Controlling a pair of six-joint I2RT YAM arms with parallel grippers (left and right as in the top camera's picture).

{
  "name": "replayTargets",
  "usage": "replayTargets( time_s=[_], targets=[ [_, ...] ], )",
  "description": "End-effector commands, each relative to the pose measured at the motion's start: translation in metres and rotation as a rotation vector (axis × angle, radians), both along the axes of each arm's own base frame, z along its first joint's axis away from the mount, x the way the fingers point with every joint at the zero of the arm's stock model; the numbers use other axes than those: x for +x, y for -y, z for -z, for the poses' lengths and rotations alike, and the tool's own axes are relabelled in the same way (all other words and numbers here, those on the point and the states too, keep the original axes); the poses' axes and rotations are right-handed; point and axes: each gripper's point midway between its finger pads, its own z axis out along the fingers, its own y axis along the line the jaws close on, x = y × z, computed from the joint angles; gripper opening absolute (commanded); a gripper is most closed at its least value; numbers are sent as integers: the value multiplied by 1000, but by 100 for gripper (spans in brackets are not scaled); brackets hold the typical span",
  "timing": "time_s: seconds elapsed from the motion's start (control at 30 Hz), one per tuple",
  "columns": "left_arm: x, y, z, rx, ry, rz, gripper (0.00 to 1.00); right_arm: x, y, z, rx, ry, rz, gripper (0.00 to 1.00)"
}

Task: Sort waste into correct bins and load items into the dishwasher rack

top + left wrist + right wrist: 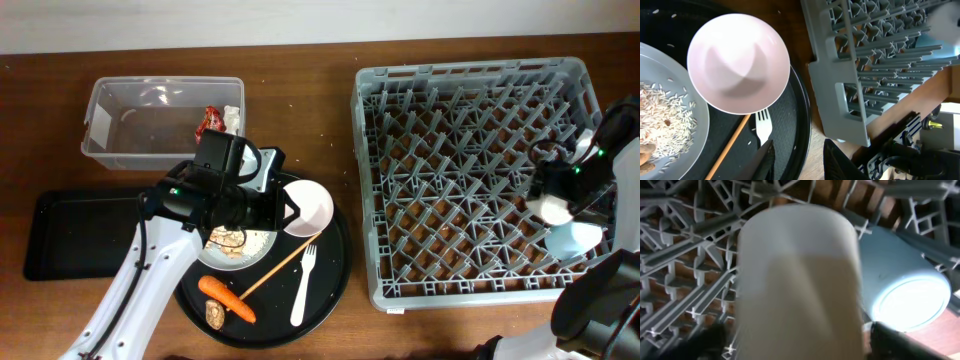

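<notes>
Letting go of the small white cup (800, 280) in the right side of the dishwasher rack (450, 150)
My right gripper (800, 342) opens around the cup, the wrist view blurred; the light blue cup (900, 285) lies on its side in the rack just beside it, to the near right; my left gripper (797, 160) hangs part open and empty above the round black tray (797, 120), just left of the white bowl (738, 62); the white fork (762, 127) and the plate (692, 95) of rice crumbs (665, 115) rest on that tray; the carrot (228, 298) lies at its near side.
</notes>
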Motion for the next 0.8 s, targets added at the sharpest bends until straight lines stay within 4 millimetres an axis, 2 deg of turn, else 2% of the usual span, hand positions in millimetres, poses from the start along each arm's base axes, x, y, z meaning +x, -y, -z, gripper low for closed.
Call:
replayTargets(
  time_s=[0.0, 0.2, 0.3, 0.37, 0.4, 0.53, 0.57, 0.6, 0.63, 0.7, 0.77],
  targets=[
    [2, -2, -1, 6, 6, -6, 31, 6, 2, -2, 7, 26, 18, 98],
    [2, -2, -1, 6, 6, -6, 31, 8, -8, -3, 65, 43, 23, 98],
    [2, -2, -1, 8, 7, -7, 32, 14, -34, -8, 214, 89, 24, 98],
    [3, -5, 1, 22, 10, -14, 43, 15, -55, -14, 326, 119, -28, 99],
    [5, -9, 3, 48, 19, -27, 47, 15, -62, -17, 358, 129, -59, 98],
    [16, -32, 13, 189, 55, -93, 49, 15, -101, -39, 380, 175, -212, 100],
    [15, -36, 16, 212, 47, -101, 49, 16, -118, -47, 370, 193, -272, 98],
    [11, -45, 20, 255, 27, -122, 49, 15, -147, -60, 354, 227, -384, 97],
    [9, -51, 23, 285, 13, -146, 51, 14, -166, -67, 345, 246, -457, 97],
    [3, -72, 30, 390, -25, -217, 60, 9, -215, -79, 341, 289, -640, 97],
    [-7, -94, 35, 478, -82, -299, 70, 3, -277, -81, 350, 312, -833, 97]
  ],
)
